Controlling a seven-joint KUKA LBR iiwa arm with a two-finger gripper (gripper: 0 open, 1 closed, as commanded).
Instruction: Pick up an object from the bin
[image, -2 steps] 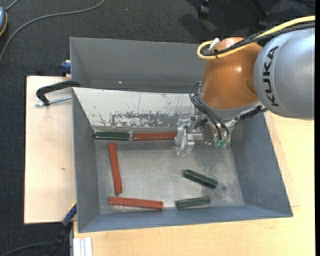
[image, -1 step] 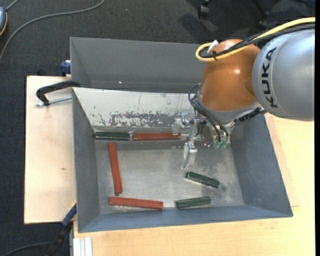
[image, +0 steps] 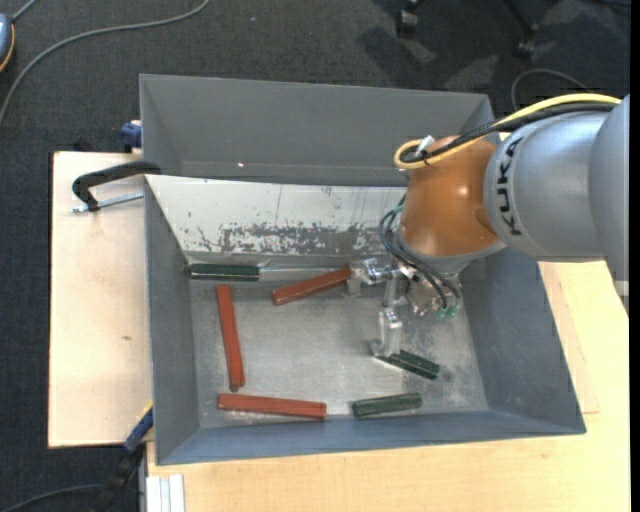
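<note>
My gripper (image: 387, 338) hangs low in the right half of the bin, under the orange wrist cover. Its tip stands just above the bin floor at the left end of a short dark green stick (image: 414, 365), which lies slanted down to the right. Whether it touches the stick I cannot tell. A second dark green stick (image: 386, 405) lies flat near the front wall, a little below. A red stick (image: 312, 287) lies slanted to the gripper's upper left, near the back wall.
A long red stick (image: 231, 336) lies upright along the left side. Another red stick (image: 272, 406) runs along the front wall. A dark green stick (image: 224, 271) sits in the back left corner. The arm covers the back right corner.
</note>
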